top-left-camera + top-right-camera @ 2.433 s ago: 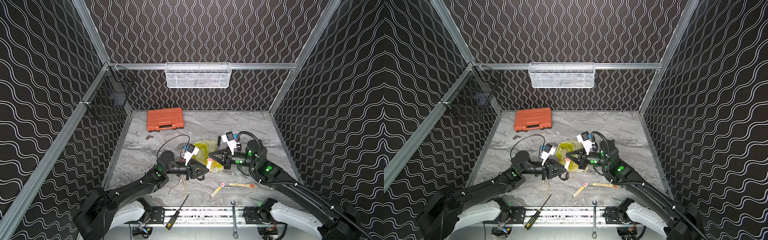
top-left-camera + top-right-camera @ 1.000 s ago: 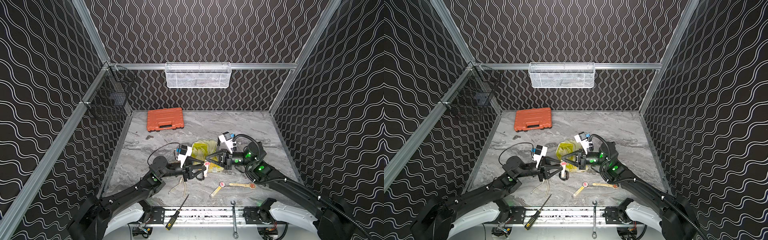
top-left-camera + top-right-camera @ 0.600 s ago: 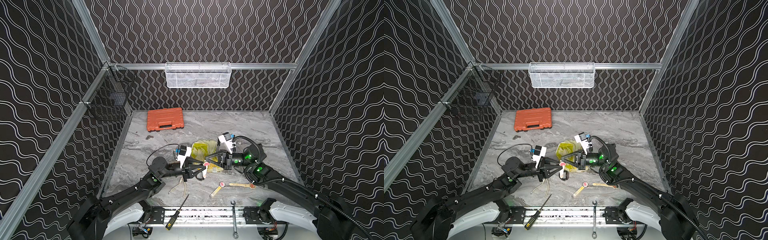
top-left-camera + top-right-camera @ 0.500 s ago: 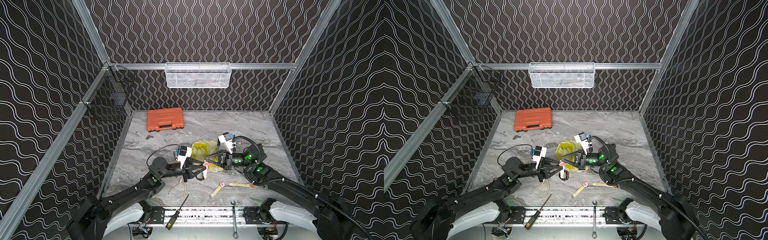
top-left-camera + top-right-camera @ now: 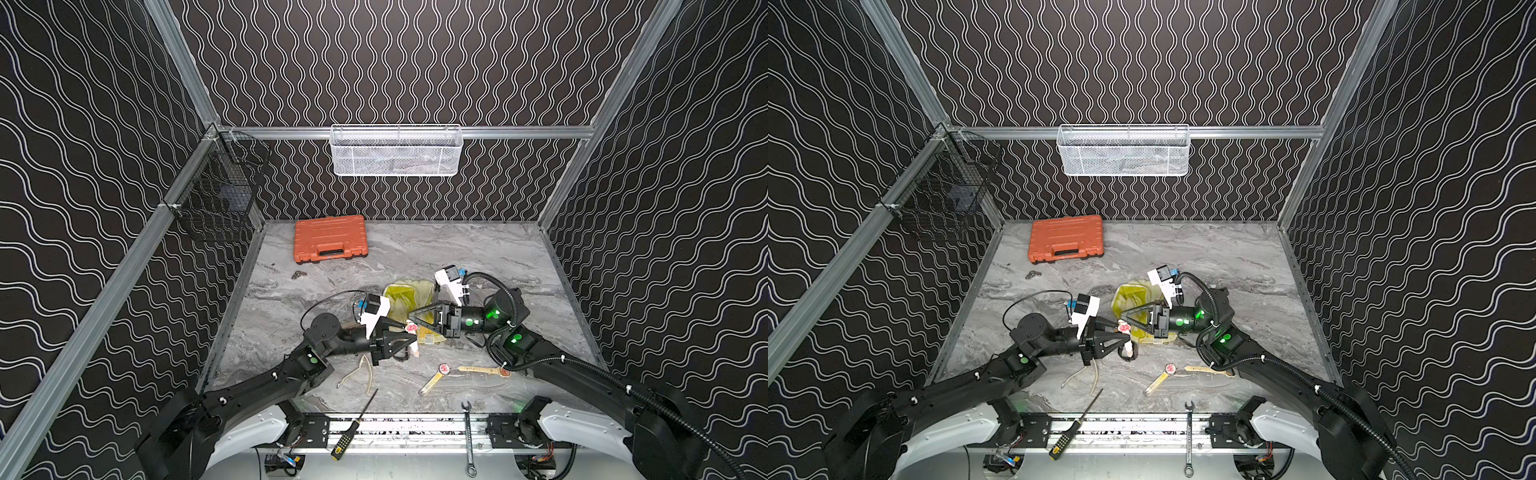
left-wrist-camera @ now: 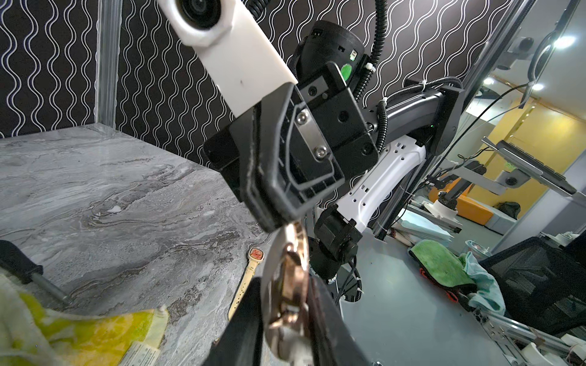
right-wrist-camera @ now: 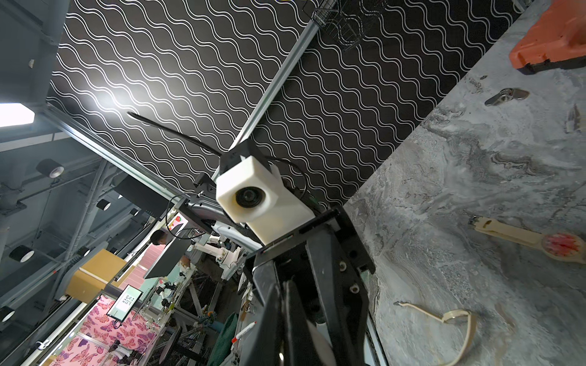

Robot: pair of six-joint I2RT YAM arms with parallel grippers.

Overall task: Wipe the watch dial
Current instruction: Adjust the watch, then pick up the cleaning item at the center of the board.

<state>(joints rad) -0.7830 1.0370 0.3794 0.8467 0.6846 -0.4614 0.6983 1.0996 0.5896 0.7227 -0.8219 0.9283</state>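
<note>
Black walls with white wavy lines box in my grey marbled bench [image 5: 415,257]. At its middle I see my left hand [image 5: 411,345] clamped on the watch [image 5: 412,328]. The pink dial shows from above and the pale strap hangs toward the bench. The left wrist view shows the watch [image 6: 288,285] edge-on, its rose-gold body pinched between the two dark fingers. My right hand [image 5: 411,318] reaches in from the right with its fingers pressed together, and its tip touches the rim of the watch. Whether anything is pinched in that tip I cannot tell. A yellow cloth [image 5: 405,295] lies on the bench just beyond both hands, partly under the right one. Nearer me and to the right lie a spare watch [image 5: 444,368] with a red dial and, just beside it, a tan-strapped watch [image 5: 482,369]. A loose beige strap [image 5: 361,374] lies near the left hand. An orange case [image 5: 330,239] sits at the far left.
</note>
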